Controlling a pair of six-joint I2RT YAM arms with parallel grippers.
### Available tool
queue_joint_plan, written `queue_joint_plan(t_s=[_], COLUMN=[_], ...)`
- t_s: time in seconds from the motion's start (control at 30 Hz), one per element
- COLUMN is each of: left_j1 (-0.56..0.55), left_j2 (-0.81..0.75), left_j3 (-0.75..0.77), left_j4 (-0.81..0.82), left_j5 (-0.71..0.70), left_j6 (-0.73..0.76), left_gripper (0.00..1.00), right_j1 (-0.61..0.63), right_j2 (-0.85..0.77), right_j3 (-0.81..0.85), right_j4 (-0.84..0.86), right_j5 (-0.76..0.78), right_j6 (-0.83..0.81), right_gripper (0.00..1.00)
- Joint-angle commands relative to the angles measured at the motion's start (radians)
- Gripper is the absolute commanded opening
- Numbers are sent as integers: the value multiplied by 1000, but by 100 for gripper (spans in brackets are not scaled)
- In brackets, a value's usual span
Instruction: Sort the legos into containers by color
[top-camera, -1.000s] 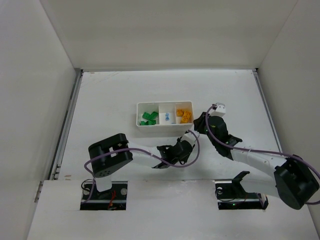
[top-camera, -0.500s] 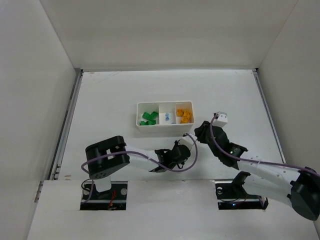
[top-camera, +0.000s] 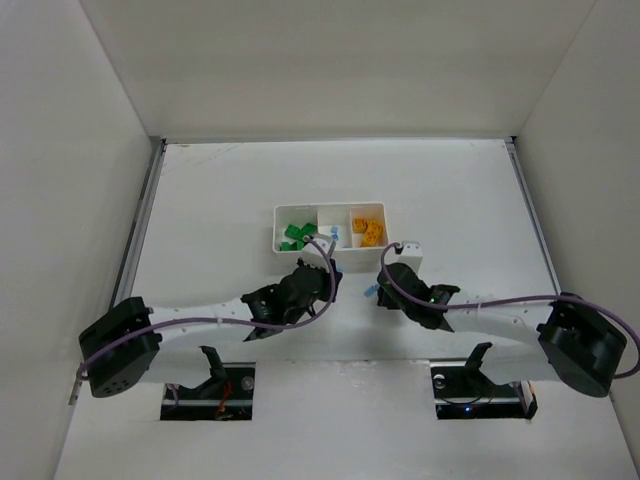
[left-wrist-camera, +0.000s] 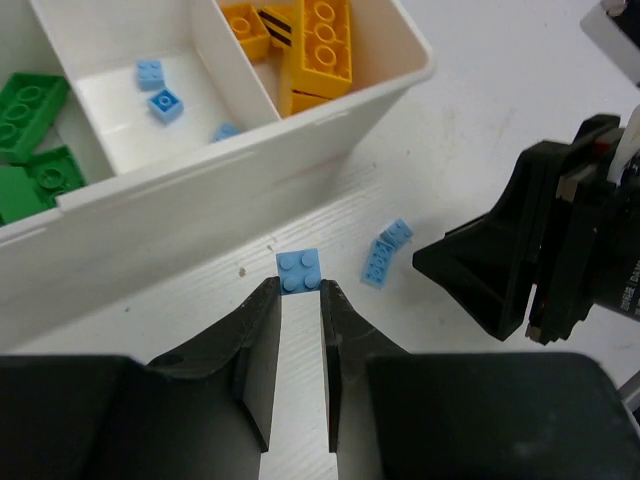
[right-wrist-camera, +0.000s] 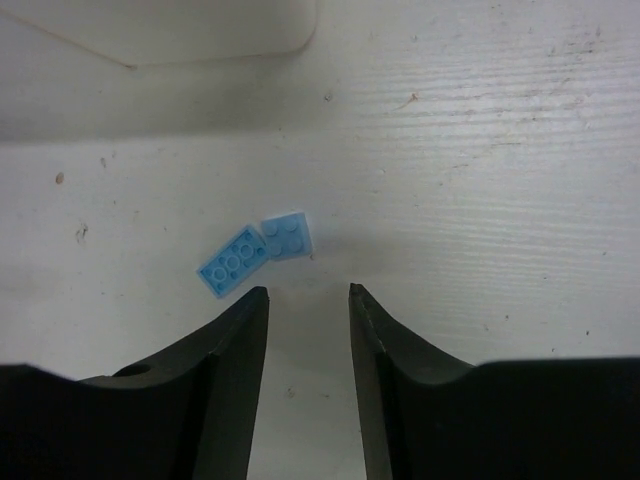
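Observation:
The white three-compartment tray (top-camera: 329, 250) holds green legos (left-wrist-camera: 25, 110) on the left, tiny light blue ones (left-wrist-camera: 160, 102) in the middle and yellow-orange ones (left-wrist-camera: 320, 45) on the right. My left gripper (left-wrist-camera: 298, 285) is shut on a small light blue lego (left-wrist-camera: 300, 270) just in front of the tray's near wall (left-wrist-camera: 200, 175). Two more light blue legos (right-wrist-camera: 232, 262) (right-wrist-camera: 287, 236) lie together on the table just ahead of my right gripper (right-wrist-camera: 305, 292), which is open and empty. In the top view the left gripper (top-camera: 328, 272) and right gripper (top-camera: 378, 285) are close together below the tray.
The right gripper's black body (left-wrist-camera: 520, 255) is close to the right of my left fingers. A corner of the tray (right-wrist-camera: 180, 30) shows at the top of the right wrist view. White walls enclose the table on three sides.
The left arm has swung its gripper up and left toward the tray's front. The right gripper has moved down and left from beside the tray to the two loose blue legos.

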Motion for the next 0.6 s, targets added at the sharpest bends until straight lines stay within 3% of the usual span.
queue_joint_plan(t_s=[0.0, 0.57], left_j1=[34, 97], left_j2=[-56, -88], left_j3=[-36, -21], left_j4=[22, 27], left_j5=[34, 88], left_j6=[-21, -20], left_gripper=[14, 15], right_j1=[7, -42], right_j2=[21, 151], right_j3=[62, 94], right_j4=[16, 114], right_j5=[8, 19], right_j6=[-4, -70], right_gripper=[46, 37])
